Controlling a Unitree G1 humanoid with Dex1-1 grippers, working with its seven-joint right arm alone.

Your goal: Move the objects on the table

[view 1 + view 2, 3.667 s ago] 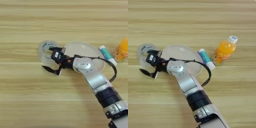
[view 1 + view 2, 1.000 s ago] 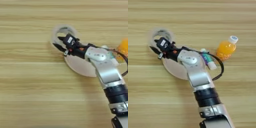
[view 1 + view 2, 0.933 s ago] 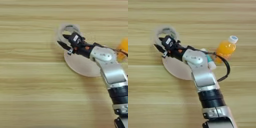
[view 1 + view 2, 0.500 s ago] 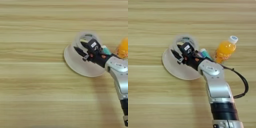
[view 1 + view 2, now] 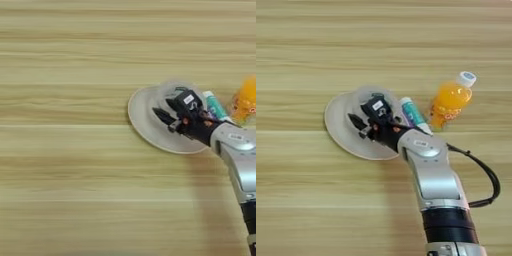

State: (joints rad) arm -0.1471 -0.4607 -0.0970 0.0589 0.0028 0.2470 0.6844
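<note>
The silver arm point(image 5: 431, 185) comes up from the bottom edge and leans to the left. At its end the gripper point(image 5: 362, 118) is over the plate point(image 5: 338, 125). Its two black fingers point(image 5: 355, 121) are spread apart. One finger is inside the ring of the tape roll point(image 5: 373, 97) and one is outside it, so the wall of the roll sits between them. I cannot tell if they press on it. The roll rests on the far right part of the plate, under the gripper. The plate lies flat on the table point(image 5: 306, 200).

Just to the right of the gripper, next to the plate's edge, lies the glue stick point(image 5: 413, 115). A bit further right stands the bottle point(image 5: 450, 102). It has orange drink in it and a white cap, and it is near the glue stick.
</note>
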